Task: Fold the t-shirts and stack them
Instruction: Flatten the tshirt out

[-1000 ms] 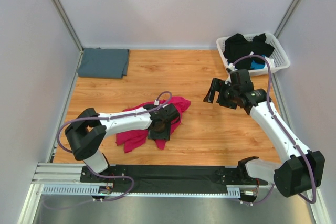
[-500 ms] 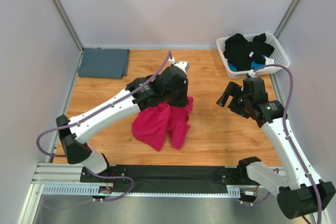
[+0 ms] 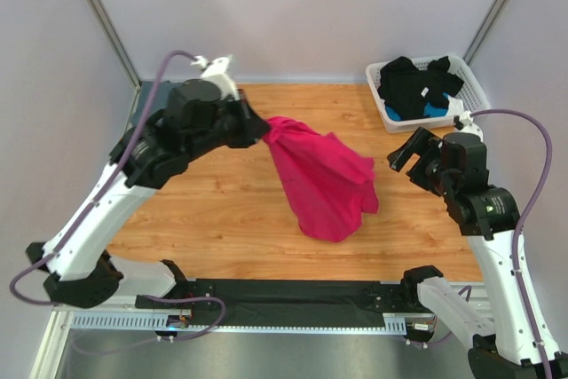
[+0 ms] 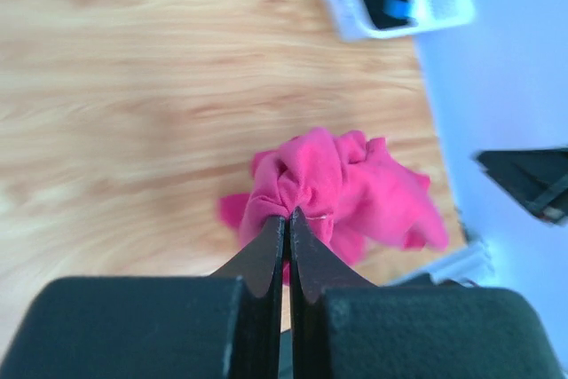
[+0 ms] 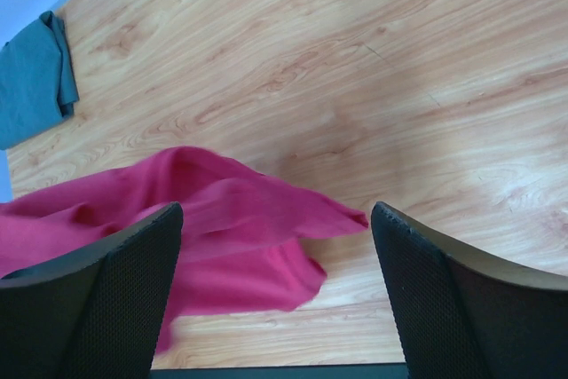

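My left gripper [image 3: 258, 129] is shut on a bunched edge of the magenta-pink t-shirt [image 3: 324, 177] and holds it raised over the middle of the table. The cloth trails down and to the right in a loose, unfolded drape. In the left wrist view the jaws [image 4: 288, 215] pinch a gathered fold of the pink t-shirt [image 4: 346, 184]. My right gripper [image 3: 417, 159] hangs open to the right of the cloth, apart from it. Its wrist view looks down on the pink t-shirt [image 5: 213, 219] between its wide fingers [image 5: 275, 212]. The folded blue-grey t-shirt [image 5: 31, 77] lies at the far left corner.
A white lattice basket [image 3: 479, 95] holding dark clothes [image 3: 413, 82] stands at the back right corner, also seen as the basket [image 4: 355, 28] in the left wrist view. Grey walls close in the wooden table on three sides. A black strip runs along the near edge.
My left gripper shut on the pink t-shirt, lifted it off the table and swung it up toward the back. The right arm drew back to the right, still open.
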